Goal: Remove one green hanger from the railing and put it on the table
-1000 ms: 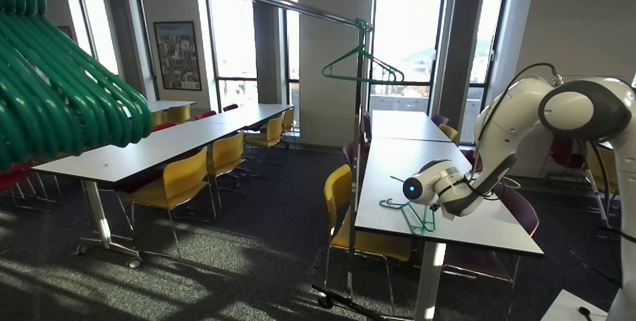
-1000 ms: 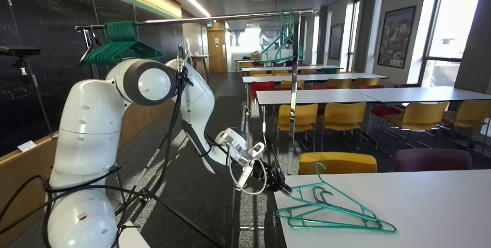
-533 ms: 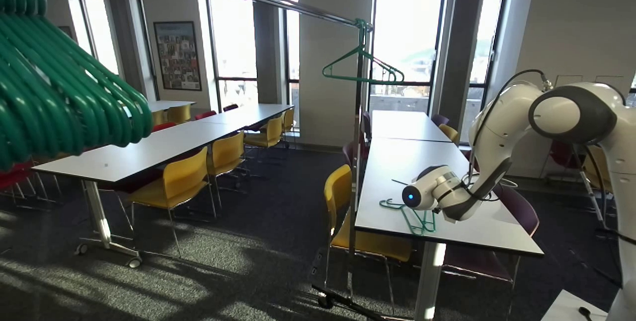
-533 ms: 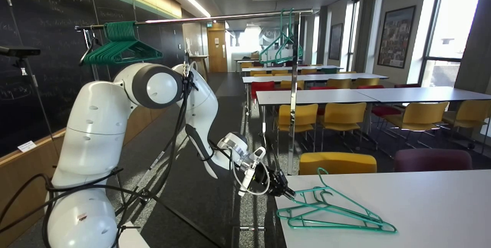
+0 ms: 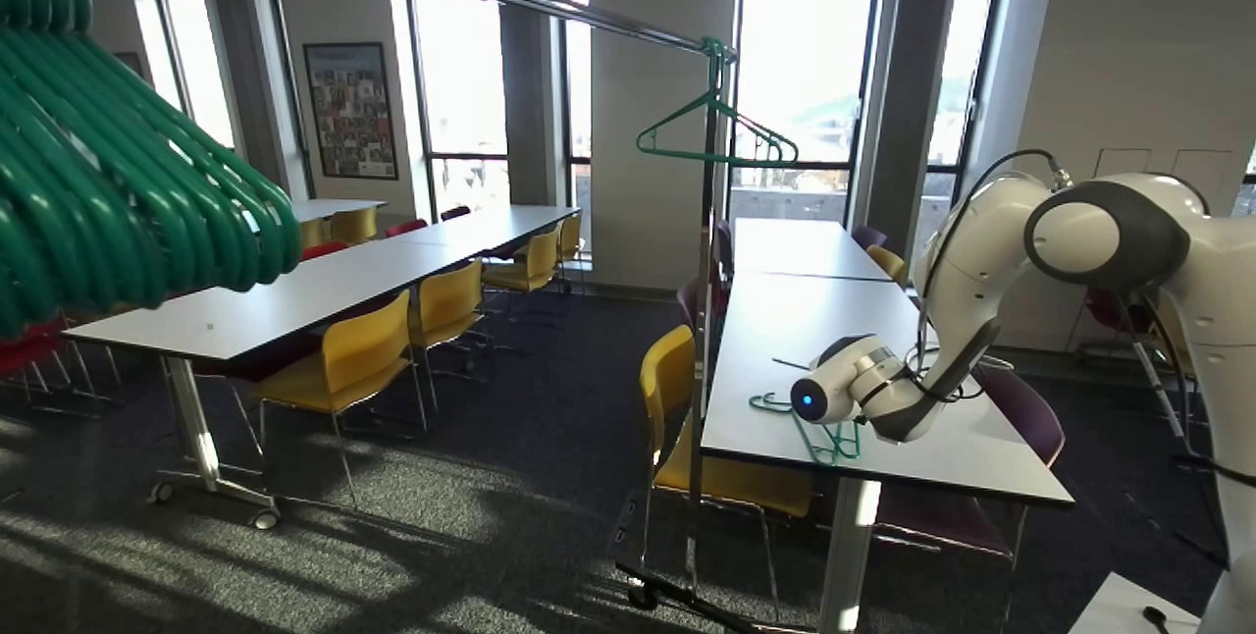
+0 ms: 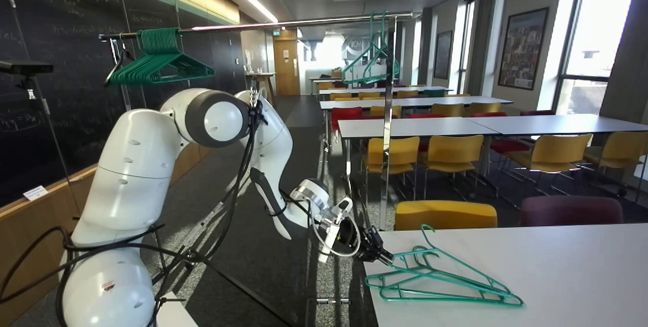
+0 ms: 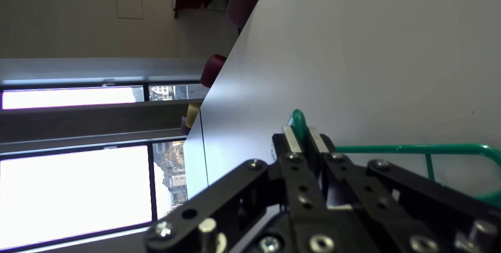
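My gripper (image 7: 304,139) is shut on a green hanger, whose held end (image 7: 299,123) pokes out between the pads in the wrist view. In an exterior view the gripper (image 6: 389,260) has the held hanger (image 6: 471,268) by its near corner, tilted low over the table (image 6: 572,271); whether it touches cannot be told. Other green hangers (image 6: 440,298) lie on the table under it. One also shows in the wrist view (image 7: 399,149). More green hangers hang from the railing (image 6: 304,22) near its pole (image 6: 387,129). In an exterior view the arm hides the gripper, and the table hangers (image 5: 831,443) show partly.
A massed bundle of green hangers (image 6: 162,66) hangs at the railing's far end. The railing's upright pole (image 5: 705,251) stands close to the table corner. Yellow (image 6: 445,215) and purple (image 6: 571,211) chairs stand along the table's edge.
The arm has leaned forward and down. The gripper and the held hanger have moved slightly down and farther over the table. The hangers on the table and on the railing have not moved.
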Available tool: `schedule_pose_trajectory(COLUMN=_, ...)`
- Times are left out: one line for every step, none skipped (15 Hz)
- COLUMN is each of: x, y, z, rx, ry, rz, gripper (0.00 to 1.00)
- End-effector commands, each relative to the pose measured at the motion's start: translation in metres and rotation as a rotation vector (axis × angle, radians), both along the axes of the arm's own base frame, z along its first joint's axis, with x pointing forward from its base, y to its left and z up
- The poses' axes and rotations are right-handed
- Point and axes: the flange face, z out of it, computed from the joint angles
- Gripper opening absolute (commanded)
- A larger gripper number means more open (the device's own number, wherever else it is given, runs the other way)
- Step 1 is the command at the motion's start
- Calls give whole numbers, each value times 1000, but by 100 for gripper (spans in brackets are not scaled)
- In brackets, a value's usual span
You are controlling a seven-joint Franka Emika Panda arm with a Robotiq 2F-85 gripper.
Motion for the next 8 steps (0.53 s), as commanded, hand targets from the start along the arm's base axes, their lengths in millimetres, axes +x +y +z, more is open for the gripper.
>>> schedule_pose_trajectory(x=8, y=0, z=1, rx=31, ry=-32, rz=5, gripper=2)
schedule_pose_trajectory(x=8, y=2, z=-1, rx=36, ry=-31, rz=7, gripper=2)
schedule_pose_trajectory(x=8, y=2, z=-2, rx=38, ry=-29, rz=8, gripper=2)
schedule_pose_trajectory(x=8, y=2, z=-3, rx=39, ry=-25, rz=8, gripper=2)
schedule_pose_trajectory(x=8, y=2, z=-5, rx=40, ry=-19, rz=8, gripper=2)
schedule_pose_trajectory(x=8, y=2, z=-7, rx=40, ry=-10, rz=8, gripper=2)
schedule_pose_trajectory(x=7, y=0, z=-10, rx=38, ry=5, rz=4, gripper=2)
schedule_pose_trajectory(x=7, y=-1, z=-13, rx=39, ry=14, rz=1, gripper=2)
